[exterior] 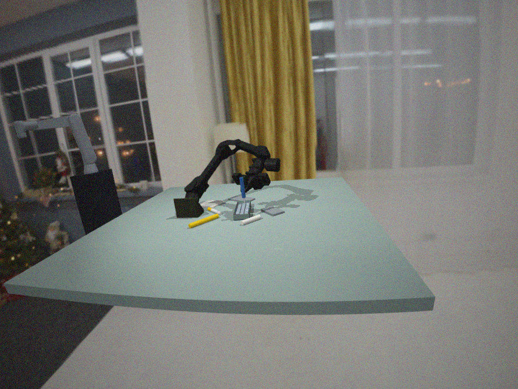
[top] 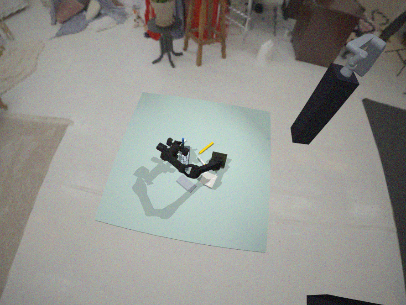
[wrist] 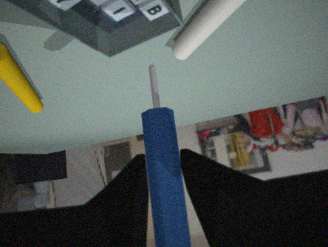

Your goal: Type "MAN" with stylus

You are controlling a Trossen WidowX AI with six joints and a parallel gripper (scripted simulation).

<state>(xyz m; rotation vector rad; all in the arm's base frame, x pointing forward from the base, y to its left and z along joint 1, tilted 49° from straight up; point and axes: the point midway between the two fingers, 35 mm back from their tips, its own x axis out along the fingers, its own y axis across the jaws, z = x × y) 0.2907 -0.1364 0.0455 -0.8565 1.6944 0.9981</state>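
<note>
The arm rises from its dark base (exterior: 180, 208), bends at the elbow up top and folds back down so the gripper (exterior: 247, 180) hangs over the far end of the keyboard (exterior: 242, 208). The jaws are pinched on the blue stylus (wrist: 162, 163), which stands roughly upright with its thin white tip (wrist: 154, 85) pointing down. From the wrist cam the tip sits over bare desk (wrist: 236, 74), just short of the keyboard's corner, where a key marked B (wrist: 154, 10) shows. A white cylinder (wrist: 201, 27) lies just past the tip, a yellow cylinder (wrist: 16, 83) off to the side.
</note>
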